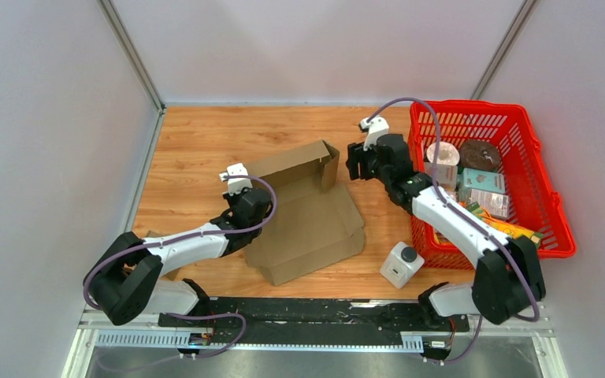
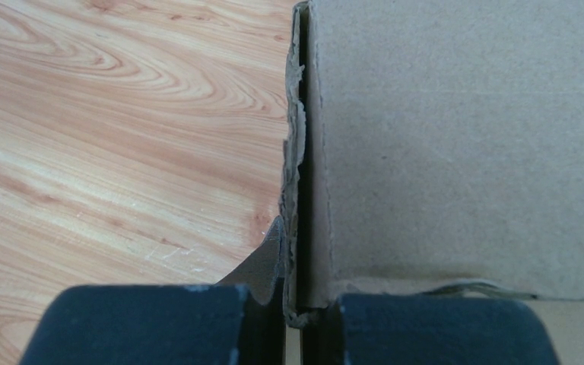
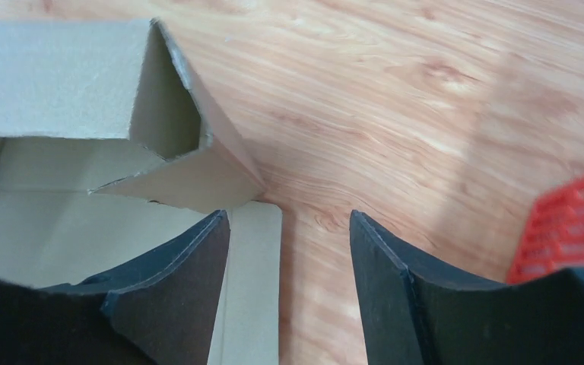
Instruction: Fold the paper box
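Our left end effector (image 2: 293,315) pinched a wall of the paper box (image 1: 307,224); our open right end effector (image 3: 289,262) likely had to tuck the corner flap (image 3: 186,182) next.

This looks like a robotics lab test booth: plain grey walls (image 1: 47,118) and metal corner posts (image 1: 131,53) close in a wooden table (image 1: 197,142), and two robot arms (image 1: 185,242) are bolted to a black rail (image 1: 315,313) at its near edge.
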`<state>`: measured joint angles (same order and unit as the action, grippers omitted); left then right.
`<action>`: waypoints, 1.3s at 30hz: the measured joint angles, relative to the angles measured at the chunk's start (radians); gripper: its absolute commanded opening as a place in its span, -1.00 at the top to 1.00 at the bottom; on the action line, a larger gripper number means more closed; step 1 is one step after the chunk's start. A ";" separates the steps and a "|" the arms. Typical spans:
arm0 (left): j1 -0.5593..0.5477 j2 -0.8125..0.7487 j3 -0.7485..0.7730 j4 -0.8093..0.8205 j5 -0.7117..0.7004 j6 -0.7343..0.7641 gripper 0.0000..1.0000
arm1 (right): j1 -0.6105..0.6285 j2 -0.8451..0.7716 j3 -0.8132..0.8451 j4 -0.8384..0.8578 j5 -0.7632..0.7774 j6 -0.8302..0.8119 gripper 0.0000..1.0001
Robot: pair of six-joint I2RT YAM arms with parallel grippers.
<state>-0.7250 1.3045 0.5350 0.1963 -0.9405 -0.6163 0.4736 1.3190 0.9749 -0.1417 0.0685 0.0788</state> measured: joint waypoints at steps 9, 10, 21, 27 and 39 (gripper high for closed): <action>0.000 -0.007 -0.023 0.032 0.012 0.017 1.00 | 0.004 0.333 0.051 0.191 -0.309 -0.185 0.18; 0.000 -0.007 -0.024 0.032 0.012 0.018 1.00 | 0.010 0.348 0.051 0.220 -0.315 -0.183 0.26; 0.005 -0.007 -0.023 0.031 0.000 0.019 1.00 | 0.098 0.392 -0.009 0.582 -0.196 -0.127 -0.10; 0.006 -0.006 -0.023 0.016 0.003 0.024 1.00 | 0.106 0.511 0.019 0.692 -0.143 -0.111 0.71; 0.012 0.011 0.044 -0.114 -0.037 -0.044 1.00 | 0.240 0.583 0.035 0.803 0.342 -0.087 1.00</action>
<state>-0.7128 1.3151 0.5793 0.0822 -0.9775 -0.6605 0.7136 1.9022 1.0103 0.6617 0.4103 -0.0078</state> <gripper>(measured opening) 0.063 0.058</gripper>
